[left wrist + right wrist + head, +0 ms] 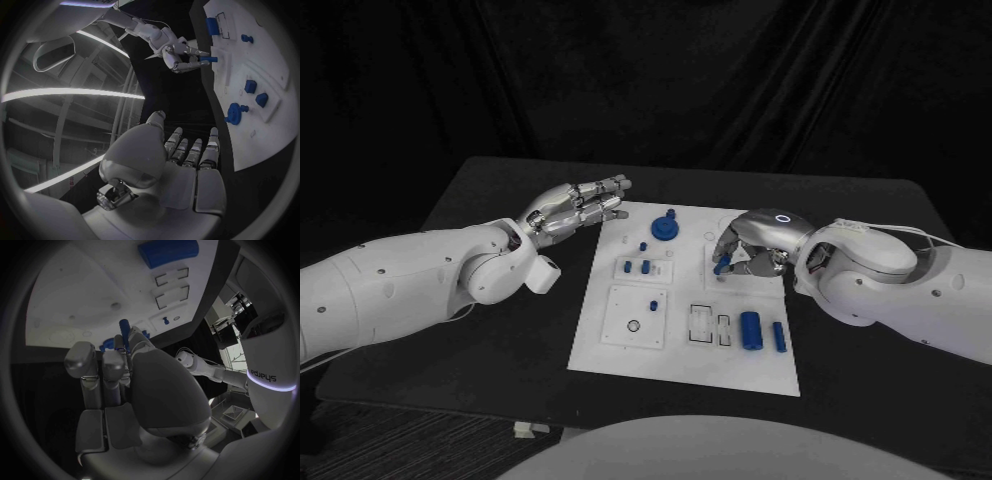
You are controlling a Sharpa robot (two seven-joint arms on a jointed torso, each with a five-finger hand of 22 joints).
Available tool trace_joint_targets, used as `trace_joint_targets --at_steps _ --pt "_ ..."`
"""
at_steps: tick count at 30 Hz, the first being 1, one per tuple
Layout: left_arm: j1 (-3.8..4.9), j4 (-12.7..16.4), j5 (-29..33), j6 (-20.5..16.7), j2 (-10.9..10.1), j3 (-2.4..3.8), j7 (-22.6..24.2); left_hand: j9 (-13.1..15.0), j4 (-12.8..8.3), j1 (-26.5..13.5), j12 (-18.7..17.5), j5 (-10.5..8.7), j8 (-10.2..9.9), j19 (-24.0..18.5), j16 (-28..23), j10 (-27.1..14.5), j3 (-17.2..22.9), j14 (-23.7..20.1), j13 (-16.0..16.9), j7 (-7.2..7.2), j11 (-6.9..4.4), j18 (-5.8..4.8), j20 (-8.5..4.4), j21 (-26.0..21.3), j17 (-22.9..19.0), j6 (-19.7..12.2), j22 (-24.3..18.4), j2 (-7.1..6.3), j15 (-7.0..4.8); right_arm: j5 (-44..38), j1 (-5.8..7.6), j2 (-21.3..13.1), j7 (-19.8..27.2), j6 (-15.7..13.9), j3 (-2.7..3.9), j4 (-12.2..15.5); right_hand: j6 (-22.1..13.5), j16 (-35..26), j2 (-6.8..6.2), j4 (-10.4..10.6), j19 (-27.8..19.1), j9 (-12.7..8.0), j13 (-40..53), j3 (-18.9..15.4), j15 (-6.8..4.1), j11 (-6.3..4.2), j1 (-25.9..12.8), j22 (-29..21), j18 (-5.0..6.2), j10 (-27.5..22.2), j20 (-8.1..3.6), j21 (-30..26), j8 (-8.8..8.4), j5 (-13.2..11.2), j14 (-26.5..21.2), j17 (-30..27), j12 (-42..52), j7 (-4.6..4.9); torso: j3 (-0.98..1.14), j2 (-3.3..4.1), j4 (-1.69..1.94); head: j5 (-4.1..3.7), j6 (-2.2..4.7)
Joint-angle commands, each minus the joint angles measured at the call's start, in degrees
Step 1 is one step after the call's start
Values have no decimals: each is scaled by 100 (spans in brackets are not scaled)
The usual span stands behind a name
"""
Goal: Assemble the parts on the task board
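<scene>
A black table (502, 330) under dark drapes carries the white task board (625, 355) at its middle. In the head view, the left hand (574, 210) hovers off the board's far left corner, fingers loosely apart, holding nothing. The right hand (750, 245) sits over the board's right edge, pinching a small blue part (721, 266). A round blue part (666, 228) stands near the far edge; a blue cylinder (751, 330) lies toward the near right corner.

The left wrist view shows the left hand's fingers (187, 152) extended and empty beside the board.

The right wrist view shows fingertips (132, 335) closed on the blue part (123, 324).
</scene>
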Motion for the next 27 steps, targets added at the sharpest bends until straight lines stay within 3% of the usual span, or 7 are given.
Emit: trace_joint_targets --at_steps 1,6,12,17,18,24,27 --pt "-9 -1 42 61 20 6 49 5 0 22 20 22 20 47 30 7 20 -22 5 15 42 -107 -2 1 1 35 -5 46 28 -114 183 -90 -47 -235 10 265 82 -44 26 -2 10 113 7 28 -35 7 50 737 46 34 -45 -35 -28 74 10 -26 14 23 -3 -6 -4 13 0" --pt "-10 -10 42 61 34 6 46 6 -3 23 29 25 25 50 31 10 24 -20 7 19 45 -107 -2 2 1 47 -5 47 28 -118 363 -127 -45 -87 10 626 43 -47 -6 23 31 101 1 45 -29 19 63 750 34 51 -45 18 -104 260 35 -10 -60 42 -6 -6 1 8 0" --pt "-11 -40 42 81 61 6 52 6 -6 25 38 29 30 46 31 16 32 -22 8 27 53 -109 -3 0 1 57 -16 51 27 -120 392 201 46 117 11 776 126 97 -25 11 124 104 3 85 -54 -4 99 801 1 142 -63 238 -117 425 152 189 -115 25 -7 -5 -7 5 0" --pt "-13 -70 42 102 97 7 69 8 -8 28 50 34 36 48 30 22 45 -25 10 32 61 -110 -3 1 0 77 -18 63 28 -242 185 682 173 233 11 637 152 180 -65 -1 172 93 0 137 -58 -4 109 822 -15 174 -75 339 -161 670 223 308 -199 32 -15 -10 6 4 0" --pt "-13 -71 42 105 100 7 72 9 -11 30 68 37 43 52 32 29 55 -23 14 35 69 -111 -3 2 1 96 -17 70 29 -281 156 746 188 249 11 605 160 362 -83 -7 241 90 0 154 -60 -4 104 869 -50 190 -78 548 -174 753 301 565 -221 33 -13 -5 9 3 0" --pt "-14 -83 42 114 129 7 92 11 -16 31 90 39 52 57 36 41 68 -19 17 43 81 -113 -3 4 2 123 -19 77 31 -622 -98 1284 348 297 12 282 147 491 -120 -18 307 75 -3 203 -56 5 104 911 -81 187 -79 742 -222 859 361 723 -272 44 4 12 0 62 0" --pt "-14 -87 42 107 131 7 97 13 -16 31 94 39 55 58 36 43 69 -20 18 44 82 -113 -3 4 2 135 -19 77 32 -767 -204 1501 418 303 12 146 141 492 -134 -17 305 71 -4 207 -53 10 96 909 -80 182 -78 737 -233 873 360 722 -280 48 0 8 11 70 0"
